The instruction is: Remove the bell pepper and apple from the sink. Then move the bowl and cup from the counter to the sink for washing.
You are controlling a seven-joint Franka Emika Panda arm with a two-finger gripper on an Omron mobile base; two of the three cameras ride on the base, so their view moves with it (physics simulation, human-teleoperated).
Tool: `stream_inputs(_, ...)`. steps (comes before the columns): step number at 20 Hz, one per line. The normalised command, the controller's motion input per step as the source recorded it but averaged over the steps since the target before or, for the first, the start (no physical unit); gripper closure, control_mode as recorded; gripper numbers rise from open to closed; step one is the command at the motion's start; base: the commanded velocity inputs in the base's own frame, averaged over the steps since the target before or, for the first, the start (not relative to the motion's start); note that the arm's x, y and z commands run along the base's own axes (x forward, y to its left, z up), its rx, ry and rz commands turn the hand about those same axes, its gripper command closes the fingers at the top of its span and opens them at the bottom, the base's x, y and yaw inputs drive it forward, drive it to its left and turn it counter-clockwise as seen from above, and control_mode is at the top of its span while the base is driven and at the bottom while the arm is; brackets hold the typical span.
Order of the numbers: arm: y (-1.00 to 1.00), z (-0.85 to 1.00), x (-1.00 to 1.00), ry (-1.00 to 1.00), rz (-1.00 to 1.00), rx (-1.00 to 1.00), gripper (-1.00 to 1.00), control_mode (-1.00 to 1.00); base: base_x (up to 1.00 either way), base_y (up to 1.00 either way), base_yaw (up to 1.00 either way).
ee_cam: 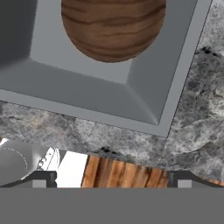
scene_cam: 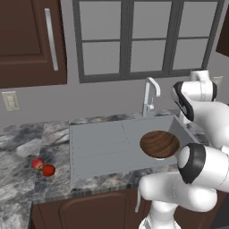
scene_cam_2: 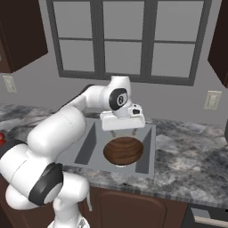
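The left base view takes in the whole sink point(scene_cam: 103, 145): its ribbed drainboard, the chrome faucet point(scene_cam: 150, 95) behind it, and the bowl point(scene_cam: 159, 144) lying in the deep basin at the right end. Left of the sink, on the counter point(scene_cam: 22, 152), 2 small red fruits sit touching each other: the apple point(scene_cam: 37, 163) and just beside it the bell pepper point(scene_cam: 48, 170).

The right base view shows the gripper point(scene_cam_2: 123, 132) hanging high and off to the near side of the bowl, its 2 fingers spread wide and empty, clear of the rim.

The hand view looks down at the bowl's wood grain, the basin's sloped grey walls, and a strip of marbled counter along the near edge.
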Motion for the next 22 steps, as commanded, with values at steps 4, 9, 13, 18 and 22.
stream_inputs(4, -0.06, 0.08, -0.08, -0.11, -0.08, 0.0, -1.0, -1.0, 0.0, 0.0, 0.0)
stream_inputs(9, -0.13, 0.06, -0.08, -0.15, -0.05, 0.0, -1.0, -1.0, 0.0, 0.0, 0.0)
stream_inputs(13, -0.16, 0.05, -0.09, -0.16, -0.05, 0.0, -1.0, -1.0, 0.0, 0.0, 0.0)
stream_inputs(18, -0.16, 0.07, -0.02, -0.08, -0.09, -0.03, -1.0, -1.0, 0.0, 0.0, 0.0)
stream_inputs(22, -0.2, 0.11, 0.0, 0.0, -0.11, -0.1, -1.0, -1.0, 0.0, 0.0, 0.0)
